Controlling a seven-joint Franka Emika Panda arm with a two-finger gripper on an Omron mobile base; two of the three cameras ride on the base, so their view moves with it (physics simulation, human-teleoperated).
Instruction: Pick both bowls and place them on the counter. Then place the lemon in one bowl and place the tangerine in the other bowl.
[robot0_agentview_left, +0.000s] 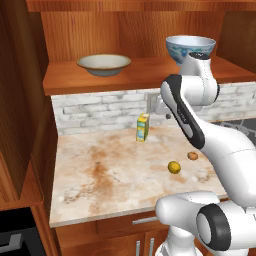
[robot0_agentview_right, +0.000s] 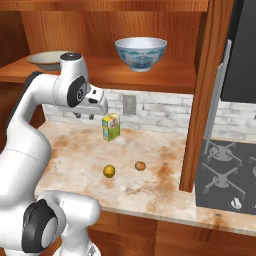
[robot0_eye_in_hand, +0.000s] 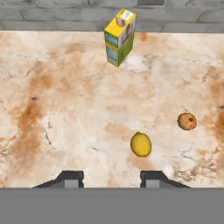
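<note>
Both bowls on wooden shelf (robot0_agentview_left: 65, 80): shallow tan-rimmed bowl (robot0_agentview_left: 103, 64), deeper blue-patterned bowl (robot0_agentview_right: 140, 53), well above your fingers. Lemon (robot0_eye_in_hand: 141, 144) on counter (robot0_eye_in_hand: 65, 113), just ahead of your right fingertip (robot0_eye_in_hand: 154, 178). Tangerine (robot0_eye_in_hand: 187, 121) near lemon, farther ahead, off to right of fingers. Gripper (robot0_eye_in_hand: 111, 179) hangs over counter, fingers partly apart, nothing between them. Carton (robot0_eye_in_hand: 119, 37) upright, far ahead of fingers, by brick wall (robot0_eye_in_hand: 52, 19).

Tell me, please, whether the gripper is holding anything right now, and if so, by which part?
Nothing is held: the gripper hangs open above the counter, with only bare stone between its fingertips.
</note>
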